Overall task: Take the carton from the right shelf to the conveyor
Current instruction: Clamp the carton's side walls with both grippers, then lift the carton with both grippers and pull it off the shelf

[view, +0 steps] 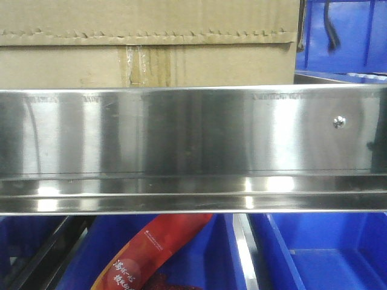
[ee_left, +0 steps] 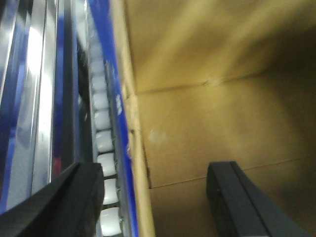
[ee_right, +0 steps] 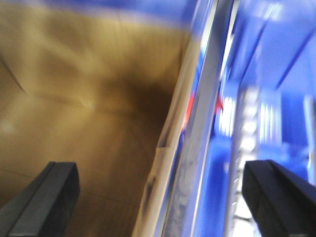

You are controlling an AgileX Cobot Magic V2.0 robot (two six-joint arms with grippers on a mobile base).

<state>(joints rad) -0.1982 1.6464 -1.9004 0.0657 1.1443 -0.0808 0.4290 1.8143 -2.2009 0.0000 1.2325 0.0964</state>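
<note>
While the carton (view: 151,42) sits on the upper shelf (view: 181,133), it fills the upper left of the front view, right behind the shiny steel rail running across mid-frame. Serrated flap edge and a yellowish tape strip (view: 138,65) at the seam are easy to spot. One screw (view: 340,121) shows on the rail toward the right. Blue bins (view: 326,254) sit in the tier below, with a red packet (view: 151,248) poking out at bottom centre, and another blue bin (view: 344,36) is just beside the carton at upper right.

Left wrist view: the left gripper (ee_left: 155,207) is spread wide, nothing pinched, with the carton's edge running up between its dark fingers (ee_left: 64,202) and white rollers (ee_left: 106,143) lined up along the left. Right wrist view is blurry, but the right gripper (ee_right: 163,202) is wide apart too, one finger over brown cardboard at lower left, the other over blue stuff at lower right.
</note>
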